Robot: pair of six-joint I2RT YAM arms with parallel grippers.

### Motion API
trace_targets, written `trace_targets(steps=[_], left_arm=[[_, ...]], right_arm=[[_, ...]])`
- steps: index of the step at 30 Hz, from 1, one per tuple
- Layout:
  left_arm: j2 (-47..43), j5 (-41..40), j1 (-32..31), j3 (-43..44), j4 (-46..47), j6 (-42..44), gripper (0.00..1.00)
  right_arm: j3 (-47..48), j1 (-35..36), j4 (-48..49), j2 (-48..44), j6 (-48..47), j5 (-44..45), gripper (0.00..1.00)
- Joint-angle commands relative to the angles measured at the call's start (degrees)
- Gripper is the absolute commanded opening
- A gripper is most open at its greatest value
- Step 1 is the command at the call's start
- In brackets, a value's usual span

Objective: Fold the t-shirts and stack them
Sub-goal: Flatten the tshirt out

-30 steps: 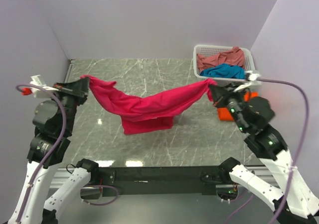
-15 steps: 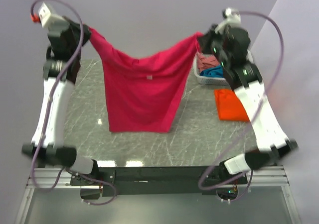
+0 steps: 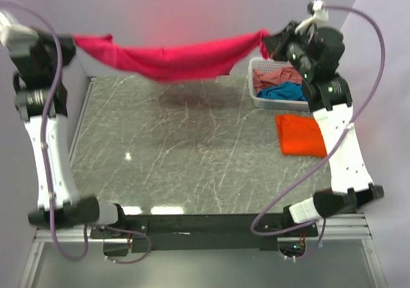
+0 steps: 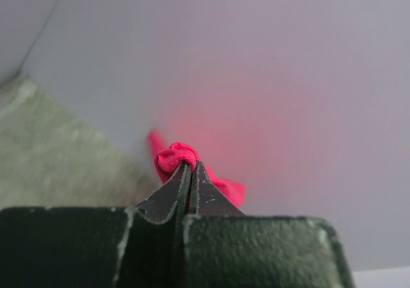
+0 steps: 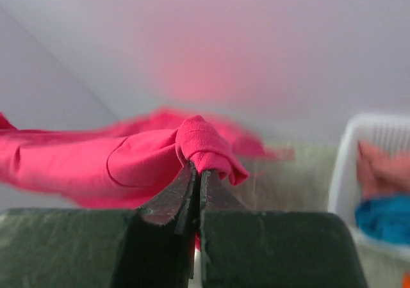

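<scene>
Overhead camera looks down; close wrist views share magenta t-shirt [image 3: 173,61].

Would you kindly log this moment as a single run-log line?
left fingers: shut on magenta t-shirt | right fingers: shut on it | shirt: stretched between arms above table | orange t-shirt: folded on table | basket: salmon t-shirt, teal t-shirt inside

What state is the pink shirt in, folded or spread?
Spread: magenta t-shirt hangs stretched between left end effector and right end effector.

Lavender walls [image 3: 160,6] on three sides; grey veined marble tabletop [image 3: 186,147]; glare spots near front edge.
</scene>
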Motion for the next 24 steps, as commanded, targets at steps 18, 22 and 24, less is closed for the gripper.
trace_targets(steps=[18,22,24], left_arm=[[-30.8,-10.6,-0.3,-57.1,-21.9,-11.8,0.99],[-28.3,-6.6,-0.3,-57.3,-15.3,-9.3,0.99],[-26.6,-1.2,-0.4,-58.2,-8.7,-8.6,0.99]], right_arm=[[-51.7,-2.4,-9.8,-16.8,0.0,4.6,0.81],[-54.1,-1.9,-6.7,-21.1,1.0,1.6,0.83],[-55.6,0.8,-4.1,-21.5,2.1,-1.8,0.84]])
